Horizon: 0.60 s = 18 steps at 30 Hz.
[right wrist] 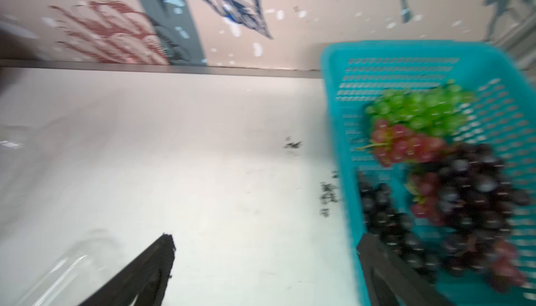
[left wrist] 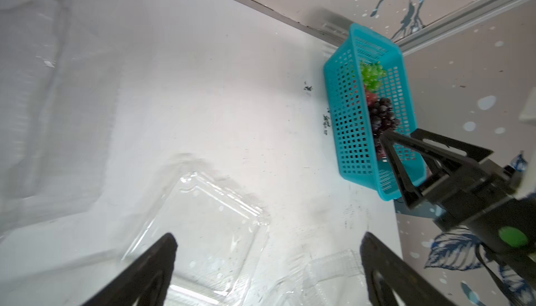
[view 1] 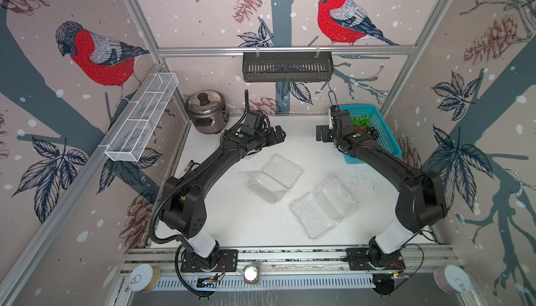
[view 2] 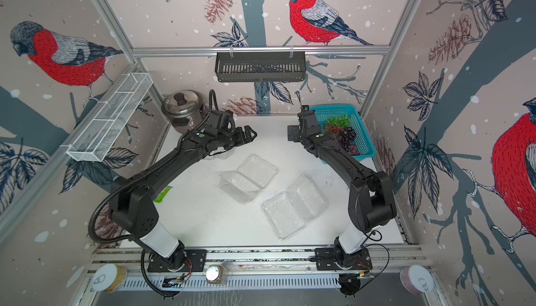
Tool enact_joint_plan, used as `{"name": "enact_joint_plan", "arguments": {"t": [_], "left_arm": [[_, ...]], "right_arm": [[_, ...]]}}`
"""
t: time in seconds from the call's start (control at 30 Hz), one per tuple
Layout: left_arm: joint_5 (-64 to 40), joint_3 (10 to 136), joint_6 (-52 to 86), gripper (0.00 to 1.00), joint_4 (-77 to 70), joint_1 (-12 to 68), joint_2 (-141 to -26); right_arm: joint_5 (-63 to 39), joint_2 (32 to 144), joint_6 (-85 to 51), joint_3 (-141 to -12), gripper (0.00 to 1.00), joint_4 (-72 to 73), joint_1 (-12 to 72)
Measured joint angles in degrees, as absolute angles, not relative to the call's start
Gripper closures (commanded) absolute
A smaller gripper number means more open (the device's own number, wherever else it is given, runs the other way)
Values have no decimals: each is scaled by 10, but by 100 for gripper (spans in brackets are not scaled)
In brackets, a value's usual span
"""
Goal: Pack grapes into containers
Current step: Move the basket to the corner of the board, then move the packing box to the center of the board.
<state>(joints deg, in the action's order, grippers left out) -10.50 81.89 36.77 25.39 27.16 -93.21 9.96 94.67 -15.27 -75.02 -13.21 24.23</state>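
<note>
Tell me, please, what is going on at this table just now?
Two robot arms are set to pack grapes, but no bunch is out yet: the green, red and dark bunches all lie in the turquoise basket at the far right corner. The right arm reaches beside the basket, jaws open and empty. The left arm hovers over the far middle of the table, jaws open too. The clear containers lie open mid-table and hold no grapes.

Steel rice cooker, turq. basket, wire rack, blk shelf
</note>
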Motion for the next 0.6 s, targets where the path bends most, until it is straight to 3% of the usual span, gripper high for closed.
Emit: {"name": "enact_joint_plan", "arguments": {"t": [0.23, 0.6], "left_arm": [[-77, 746, 356, 2, 303, 272, -871], [-182, 627, 427, 2, 188, 281, -823]], "right_arm": [[85, 951, -198, -735, 0, -181, 313], [237, 851, -214, -663, 5, -313, 382]]}}
